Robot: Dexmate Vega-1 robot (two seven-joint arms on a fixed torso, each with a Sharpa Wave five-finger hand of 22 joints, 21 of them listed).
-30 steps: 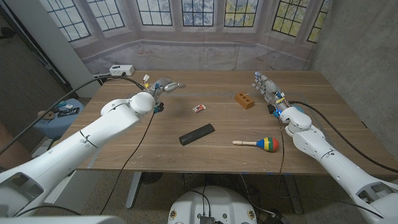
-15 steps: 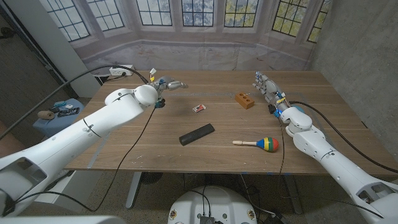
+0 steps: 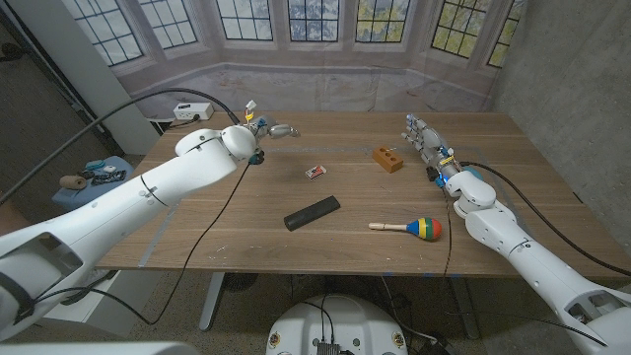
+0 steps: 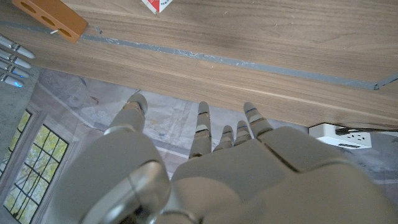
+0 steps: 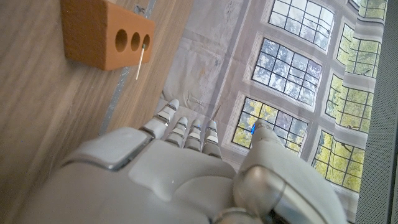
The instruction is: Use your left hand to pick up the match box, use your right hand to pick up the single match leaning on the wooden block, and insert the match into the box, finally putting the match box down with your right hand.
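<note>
1. Head view: match box [image 3: 315,172] sits mid-table, wooden block [image 3: 387,159] to its right. Left hand [image 3: 272,131] hovers far-left with fingers loosely apart, right hand [image 3: 421,135] beside the block, holding nothing.
2. Left wrist: fingers [image 4: 202,121] spread, empty.
3. Right wrist: fingers [image 5: 180,127] close together; match [image 5: 141,65] sticks out of a hole in the block [image 5: 102,34].

Glossy white arms [image 3: 148,187], grey segmented fingers [image 4: 202,127]

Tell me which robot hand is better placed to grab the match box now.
Left. The left robot hand hangs open over the table's far-left part, on the match box's side. The right robot hand sits beyond the wooden block, farther off.
</note>
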